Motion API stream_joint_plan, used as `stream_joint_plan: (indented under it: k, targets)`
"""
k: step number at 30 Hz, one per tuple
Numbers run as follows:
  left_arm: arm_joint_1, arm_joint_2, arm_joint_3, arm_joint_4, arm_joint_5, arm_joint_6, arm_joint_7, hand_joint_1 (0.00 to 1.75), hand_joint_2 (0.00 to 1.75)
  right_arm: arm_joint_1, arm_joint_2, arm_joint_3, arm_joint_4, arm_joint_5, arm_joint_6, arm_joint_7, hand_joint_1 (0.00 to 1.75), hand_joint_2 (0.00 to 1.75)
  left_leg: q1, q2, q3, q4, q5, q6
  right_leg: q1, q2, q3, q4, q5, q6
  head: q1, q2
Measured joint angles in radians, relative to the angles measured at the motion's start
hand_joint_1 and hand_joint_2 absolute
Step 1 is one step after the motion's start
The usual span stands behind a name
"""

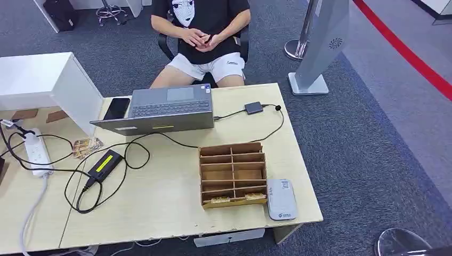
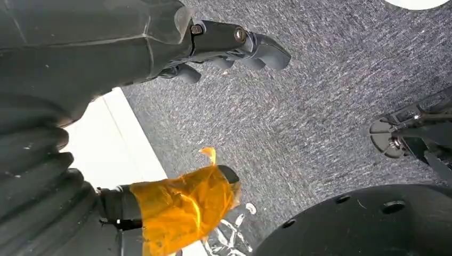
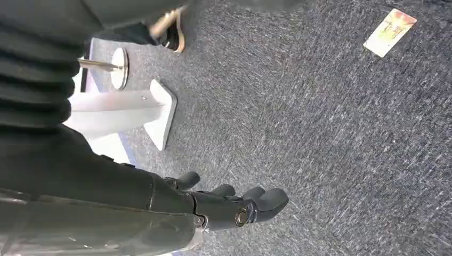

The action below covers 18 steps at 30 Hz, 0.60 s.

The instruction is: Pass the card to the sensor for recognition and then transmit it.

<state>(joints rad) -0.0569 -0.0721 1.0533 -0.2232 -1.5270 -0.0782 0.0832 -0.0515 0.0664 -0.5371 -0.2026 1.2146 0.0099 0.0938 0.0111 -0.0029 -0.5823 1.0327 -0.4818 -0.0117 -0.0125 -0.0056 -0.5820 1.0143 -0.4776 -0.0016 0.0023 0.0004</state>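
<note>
A wooden card organiser [image 1: 233, 173] stands on the light table [image 1: 160, 208], with cards [image 1: 221, 200] lying in its front row. Right beside it lies the white card sensor [image 1: 281, 199], flat near the table's front right corner. My left hand [image 2: 106, 58] hangs over grey carpet, holding nothing, its fingers [image 2: 256, 48] held apart from the orange-taped thumb [image 2: 184, 205]. My right hand [image 3: 213, 205] also hangs above the carpet, fingers [image 3: 261, 200] loosely extended and holding nothing. A single card [image 3: 390, 32] lies on the floor in the right wrist view.
A person [image 1: 205, 32] sits behind the table, hands clasped. A grey laptop [image 1: 165, 109], phone [image 1: 116, 108], cabled dongle [image 1: 253, 108], power adapter [image 1: 105, 164], power strip [image 1: 36, 152] and loose cards [image 1: 87, 145] lie on the table. A white box [image 1: 42, 80] stands at the left, a sign stand [image 1: 320, 48] at the right.
</note>
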Motion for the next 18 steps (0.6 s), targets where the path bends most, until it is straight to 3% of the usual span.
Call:
stream_joint_plan:
  k: [1, 4, 5, 16, 17, 18]
  targets:
    - [0.0, 0.0, 0.0, 0.0, 0.0, 0.0, 0.0, 0.0, 1.75, 0.0, 0.0, -0.001, 0.0, 0.0, 0.0, 0.0, 0.0, 1.75, 0.0, 0.0, 0.0, 0.0, 0.0, 0.0, 0.0, 0.0, 0.0, 0.0, 0.0, 0.0, 0.0, 0.0]
    - [0.0, 0.0, 0.0, 0.0, 0.0, 0.0, 0.0, 0.0, 1.75, 0.0, 0.0, -0.003, 0.0, 0.001, 0.007, 0.0, 0.0, 1.75, 0.0, 0.0, 0.0, 0.0, 0.0, 0.0, 0.0, 0.0, 0.0, 0.0, 0.0, 0.0, 0.0, 0.0]
    - [0.0, 0.0, 0.0, 0.0, 0.0, 0.0, 0.0, 0.0, 0.0, 0.0, 0.0, -0.003, 0.0, 0.005, 0.011, -0.001, 0.0, 1.75, 0.0, 0.0, 0.0, 0.0, 0.0, 0.0, 0.0, 0.0, 0.0, 0.0, 0.0, 0.0, 0.0, 0.0]
    - [0.0, 0.002, 0.0, 0.0, 0.0, 0.002, 0.004, 0.0, 0.0, 0.0, 0.0, -0.005, 0.0, 0.018, 0.021, -0.003, 0.0, 1.75, 0.0, 0.0, 0.0, 0.0, 0.0, 0.0, 0.0, 0.0, 0.0, 0.0, 0.0, 0.0, 0.0, 0.0]
    - [0.0, 0.002, 0.0, 0.0, 0.0, 0.002, 0.004, 0.0, 1.75, 0.0, 0.0, -0.006, 0.0, 0.018, 0.021, -0.003, 0.0, 0.0, 0.0, 0.0, 0.0, 0.0, 0.0, 0.0, 0.0, 0.0, 0.0, 0.0, 0.0, 0.0, 0.0, 0.0]
    - [0.0, 0.002, 0.0, 0.0, 0.0, 0.002, 0.004, 0.0, 1.75, 0.0, 0.0, -0.006, 0.0, 0.018, 0.021, -0.003, 0.0, 0.0, 0.0, 0.0, 0.0, 0.0, 0.0, 0.0, 0.0, 0.0, 0.0, 0.0, 0.0, 0.0, 0.0, 0.0]
